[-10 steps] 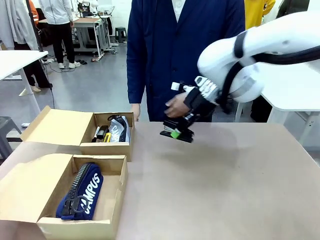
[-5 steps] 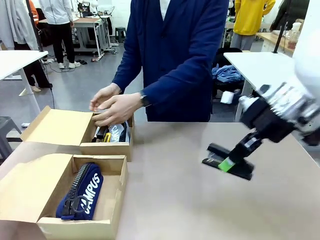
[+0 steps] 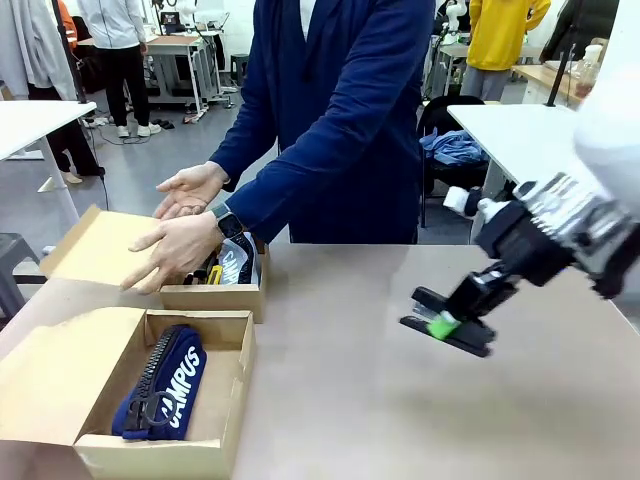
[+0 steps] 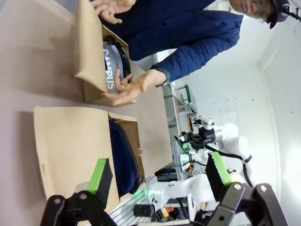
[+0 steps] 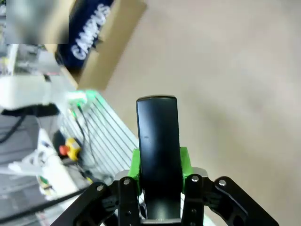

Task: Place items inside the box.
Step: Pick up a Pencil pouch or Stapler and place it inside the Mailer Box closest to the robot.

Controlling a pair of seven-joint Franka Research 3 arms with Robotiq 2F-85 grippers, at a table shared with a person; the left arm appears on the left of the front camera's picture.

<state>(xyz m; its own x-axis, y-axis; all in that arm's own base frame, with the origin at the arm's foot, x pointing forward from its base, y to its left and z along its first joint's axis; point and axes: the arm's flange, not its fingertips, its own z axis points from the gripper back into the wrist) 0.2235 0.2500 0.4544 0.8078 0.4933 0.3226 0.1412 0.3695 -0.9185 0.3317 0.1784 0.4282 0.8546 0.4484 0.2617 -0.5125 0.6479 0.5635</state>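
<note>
Stapler hung at the right middle of the front view, well above the table, pinched across its middle by the right claw. It looked hard, smooth and a bit heavy, so squeezing its flat sides seemed best. The left claw was wide open and held nothing.

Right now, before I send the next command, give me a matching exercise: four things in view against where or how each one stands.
1. black stapler
2. navy pouch
3. grey pouch
4. left gripper

a. in the near box
b. open, empty
c. in the far box
d. clamped in the right gripper

Pairs: 1-d, 2-a, 3-c, 4-b.
</note>
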